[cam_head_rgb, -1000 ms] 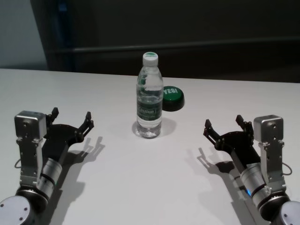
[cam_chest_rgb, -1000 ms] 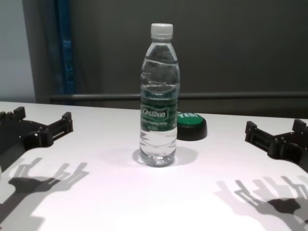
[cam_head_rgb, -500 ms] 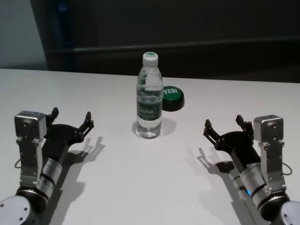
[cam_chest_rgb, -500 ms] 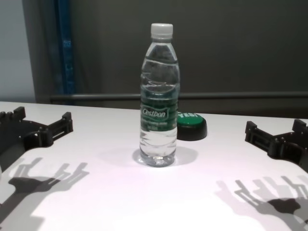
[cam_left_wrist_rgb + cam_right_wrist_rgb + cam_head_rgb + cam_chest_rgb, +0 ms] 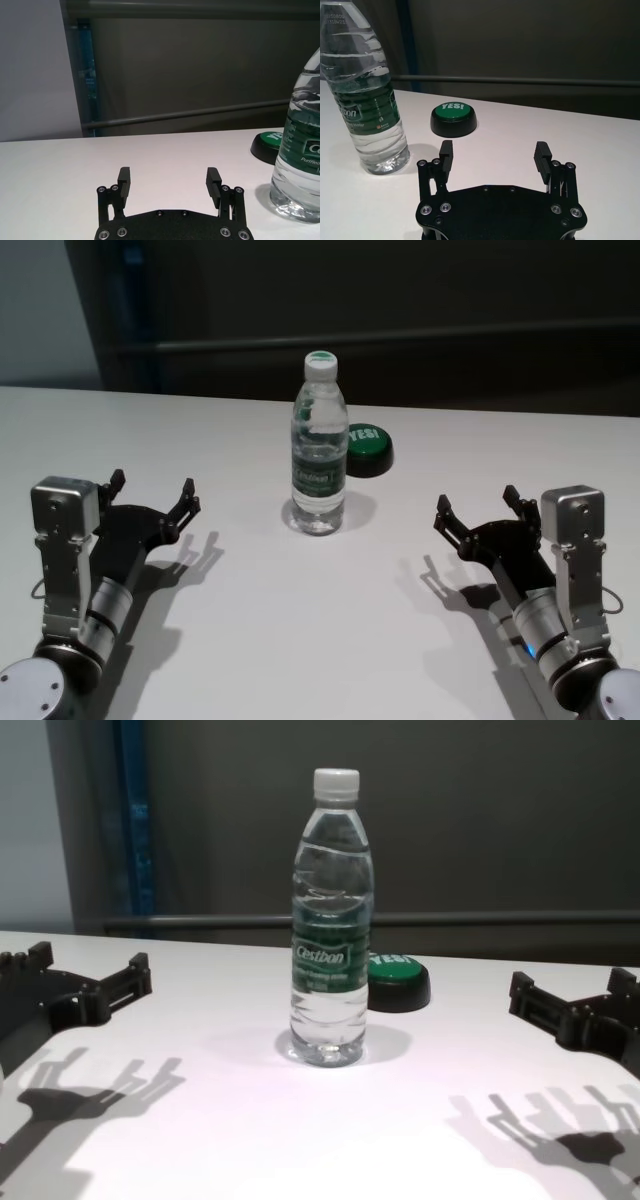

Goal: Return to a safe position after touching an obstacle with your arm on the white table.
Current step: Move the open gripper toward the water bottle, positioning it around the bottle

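Observation:
A tall clear water bottle (image 5: 319, 447) with a white cap and a green "Cestbon" label stands upright at the middle of the white table (image 5: 300, 640). It also shows in the chest view (image 5: 332, 920), the left wrist view (image 5: 299, 150) and the right wrist view (image 5: 367, 95). My left gripper (image 5: 152, 496) is open and empty at the near left, well apart from the bottle; it also shows in the left wrist view (image 5: 170, 181). My right gripper (image 5: 478, 508) is open and empty at the near right, also apart from it; it also shows in the right wrist view (image 5: 494, 154).
A low black disc with a green "YES!" top (image 5: 366, 449) sits just behind and right of the bottle. It also shows in the right wrist view (image 5: 453, 118) and the chest view (image 5: 397, 982). A dark wall with a horizontal rail (image 5: 400, 338) runs behind the table's far edge.

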